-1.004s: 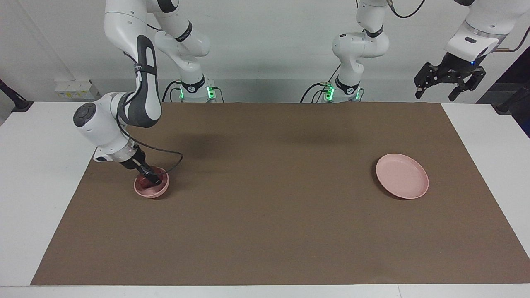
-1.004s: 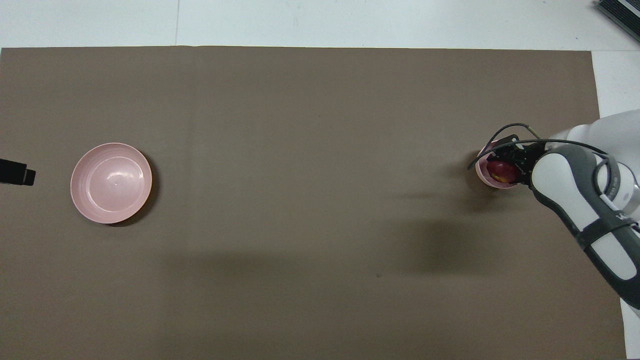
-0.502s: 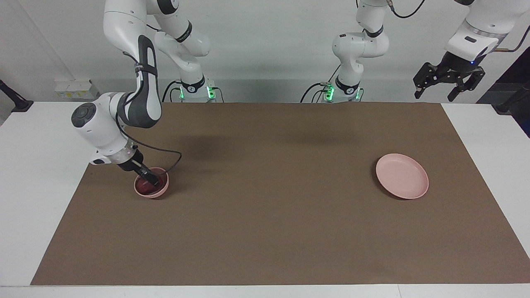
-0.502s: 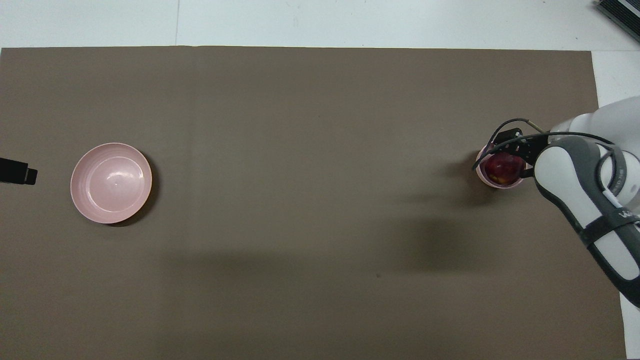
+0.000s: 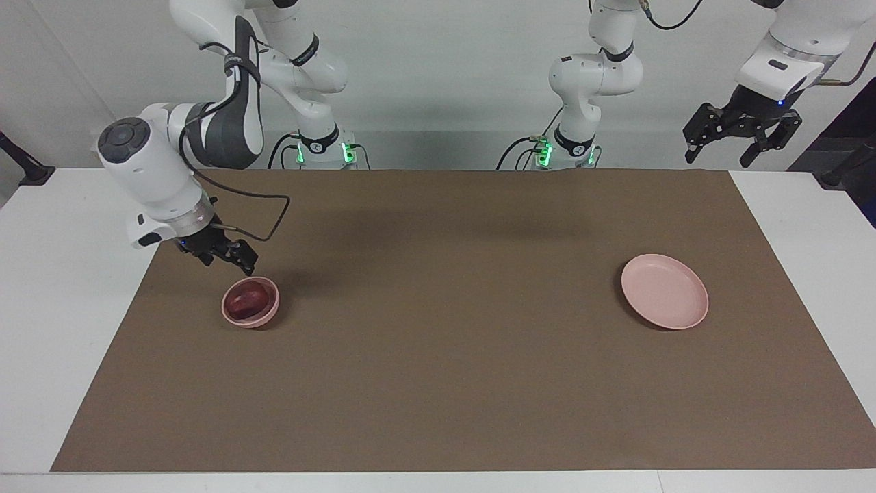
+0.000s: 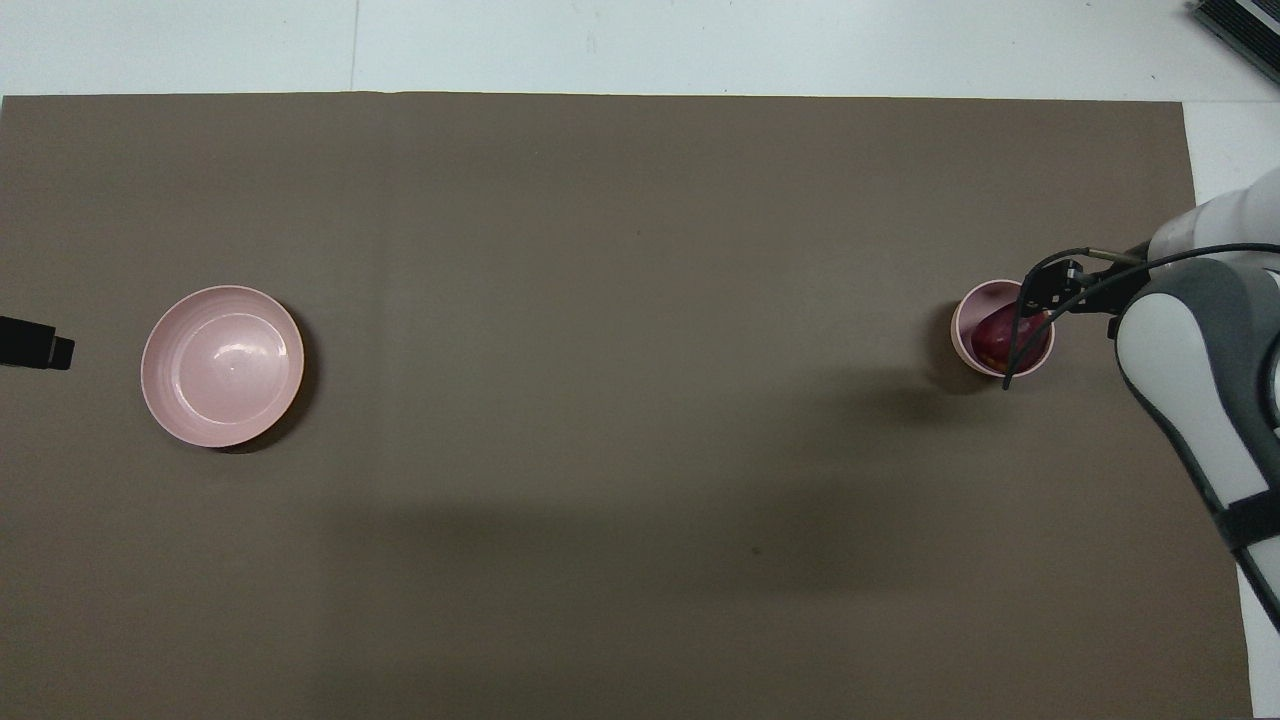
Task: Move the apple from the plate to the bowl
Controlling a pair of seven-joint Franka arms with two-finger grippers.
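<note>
The dark red apple (image 5: 246, 303) (image 6: 995, 340) lies inside the small deep pink bowl (image 5: 272, 313) (image 6: 957, 335) at the right arm's end of the mat. My right gripper (image 5: 228, 259) (image 6: 1045, 292) hangs open well above the bowl, holding nothing. The wide pink plate (image 5: 664, 291) (image 6: 222, 365) sits bare at the left arm's end. High over the table edge near that end, my left gripper (image 5: 738, 147) (image 6: 35, 343) waits open, with nothing in it.
A brown mat (image 5: 445, 342) covers most of the white table (image 5: 61, 274). A black cable (image 5: 270, 212) loops from the right wrist above the mat near the bowl.
The right gripper opened around the apple in the bowl, then rose straight out of the bowl. The apple stayed in the bowl. The left arm hardly moved.
</note>
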